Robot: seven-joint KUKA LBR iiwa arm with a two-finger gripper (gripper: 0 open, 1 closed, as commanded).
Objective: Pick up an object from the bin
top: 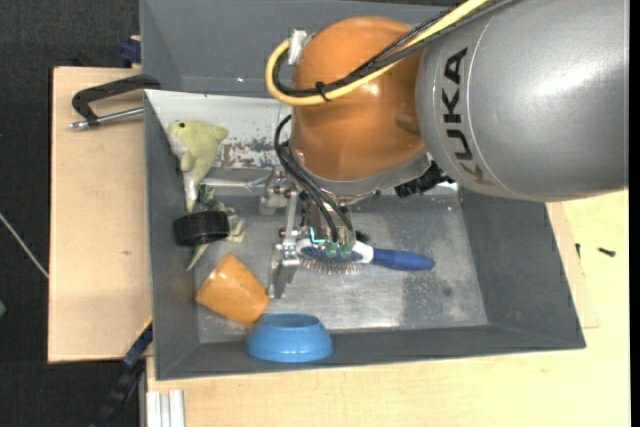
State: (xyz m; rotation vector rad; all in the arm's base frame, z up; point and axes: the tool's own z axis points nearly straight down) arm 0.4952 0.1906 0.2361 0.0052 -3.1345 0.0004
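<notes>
My gripper (308, 253) reaches down from under the orange cover at the middle of the bin floor and looks open. One metal finger (281, 265) points down to the floor just left of the bristled head of a blue-handled brush (385, 259). The brush lies flat, its handle running off to the right. An orange cup (232, 289) lies on its side a little to the lower left of the finger. At the near wall below it sits a blue bowl (288, 338). Nothing is seen held between the fingers.
Against the left wall lie a black roll (200, 228) and, above it, a pale yellow-green plush toy (197, 145). A grey metal piece (238, 183) lies by the back wall. The arm and its orange cover hide the bin's back right part.
</notes>
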